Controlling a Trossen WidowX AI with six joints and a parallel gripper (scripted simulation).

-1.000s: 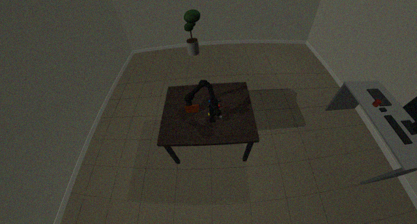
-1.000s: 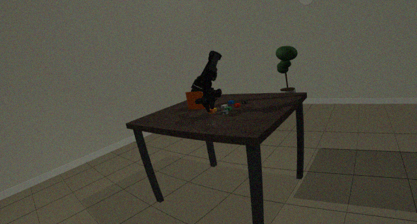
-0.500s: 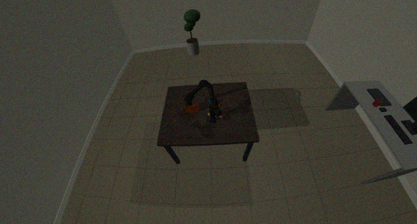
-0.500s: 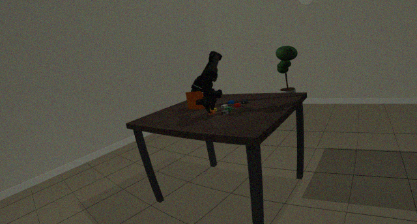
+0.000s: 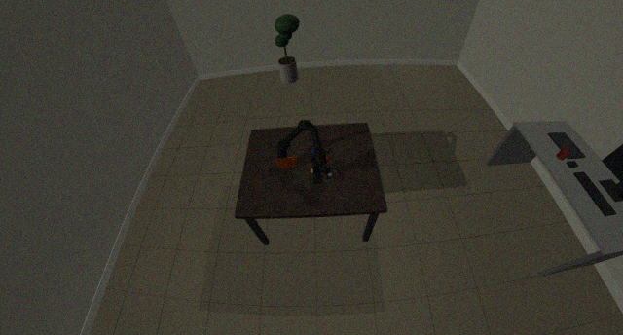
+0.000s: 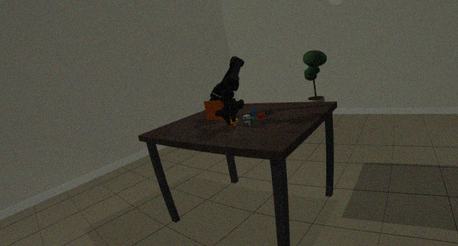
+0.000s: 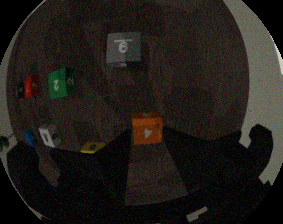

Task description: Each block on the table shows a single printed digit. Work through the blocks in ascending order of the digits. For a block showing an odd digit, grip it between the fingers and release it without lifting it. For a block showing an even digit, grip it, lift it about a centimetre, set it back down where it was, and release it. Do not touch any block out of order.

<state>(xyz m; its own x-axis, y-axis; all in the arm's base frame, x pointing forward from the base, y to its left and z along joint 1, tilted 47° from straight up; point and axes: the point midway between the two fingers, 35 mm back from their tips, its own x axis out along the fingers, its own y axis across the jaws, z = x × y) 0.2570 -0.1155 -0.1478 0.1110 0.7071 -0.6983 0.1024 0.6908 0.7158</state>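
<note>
An orange block [image 7: 147, 129] [image 6: 233, 124], whose digit looks like a 4, stands on the table between the fingertips. My gripper [image 7: 146, 131] is open around it, with a narrow gap at each side. A grey block [image 7: 123, 49] with an underlined 6 stands beyond. A green block [image 7: 61, 83] shows a 2. A yellow block [image 7: 93, 147] lies beside the left finger. A white block [image 7: 49, 136], a blue block [image 7: 30, 138], a red block [image 7: 32, 87] and a black block [image 7: 20, 90] stand at the left; their digits are too small or dark to read.
An orange panel [image 5: 286, 162] [image 6: 212, 110] stands by the arm's base on the dark table [image 5: 273, 199] [image 6: 200, 142]. A potted plant [image 5: 287, 33] [image 6: 314, 60] and a grey desk [image 5: 550, 169] stand away from the table.
</note>
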